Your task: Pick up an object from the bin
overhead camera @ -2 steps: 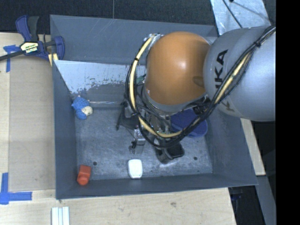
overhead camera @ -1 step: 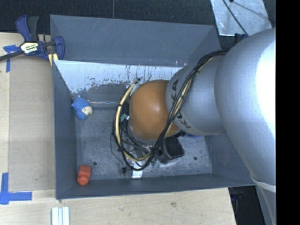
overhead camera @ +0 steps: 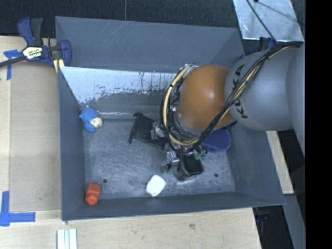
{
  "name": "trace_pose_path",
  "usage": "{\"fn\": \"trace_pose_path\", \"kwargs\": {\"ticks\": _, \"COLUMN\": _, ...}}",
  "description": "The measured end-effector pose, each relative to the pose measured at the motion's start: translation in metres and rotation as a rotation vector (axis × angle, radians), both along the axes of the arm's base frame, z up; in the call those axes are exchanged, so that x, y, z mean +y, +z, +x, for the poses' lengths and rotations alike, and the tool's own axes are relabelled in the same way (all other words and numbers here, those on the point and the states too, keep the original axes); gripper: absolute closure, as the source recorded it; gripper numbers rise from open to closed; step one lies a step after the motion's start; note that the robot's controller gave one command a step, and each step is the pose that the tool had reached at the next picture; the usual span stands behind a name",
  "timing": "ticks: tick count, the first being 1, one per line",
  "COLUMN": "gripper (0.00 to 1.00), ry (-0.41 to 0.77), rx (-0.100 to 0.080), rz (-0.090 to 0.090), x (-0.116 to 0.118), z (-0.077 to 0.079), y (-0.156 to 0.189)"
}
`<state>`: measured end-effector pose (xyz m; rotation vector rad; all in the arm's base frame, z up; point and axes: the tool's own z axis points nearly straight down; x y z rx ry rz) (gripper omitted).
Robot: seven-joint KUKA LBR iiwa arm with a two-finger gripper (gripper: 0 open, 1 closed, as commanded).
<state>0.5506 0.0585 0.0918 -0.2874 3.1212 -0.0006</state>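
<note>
The gripper (overhead camera: 180, 166) hangs low over the floor of the bin (overhead camera: 155, 45), right of the middle and towards the near wall. How wide it stands cannot be told, as the wrist hides it from above. Nothing can be seen held in it.

The floor is grey, speckled metal with sloping walls, and the far wall is scratched. At the far left, by the foot of the wall, lies a small blue toy (overhead camera: 90, 119) with a pale face. In the near left corner sits an orange block (overhead camera: 92, 193), well apart from the rest. Most of the left half of the floor is bare.

Near the middle, a black angular piece (overhead camera: 141, 128) lies just up and left of the gripper. A white lump (overhead camera: 155, 184) lies just below and left of it, near the front wall. To the right, a flat blue thing (overhead camera: 220, 140) is partly hidden by the orange cover (overhead camera: 205, 97). The grey arm (overhead camera: 270, 92) reads "KUKA".
</note>
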Motion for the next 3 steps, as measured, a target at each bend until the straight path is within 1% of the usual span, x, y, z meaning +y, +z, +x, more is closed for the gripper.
{"fn": "trace_pose_path", "kwargs": {"ticks": 1, "gripper": 0.00, "ry": -0.005, "rx": 0.001, "rz": 0.000, "x": -0.006, "z": 0.055, "y": -0.022}}
{"fn": "trace_pose_path", "kwargs": {"ticks": 2, "gripper": 1.00, "ry": -0.006, "rx": 0.002, "rz": 0.001, "x": -0.005, "z": 0.054, "y": -0.020}}
{"fn": "trace_pose_path", "kwargs": {"ticks": 3, "gripper": 1.00, "ry": -0.040, "rx": -0.004, "rz": 0.003, "x": 0.022, "z": 0.011, "y": 0.099}}
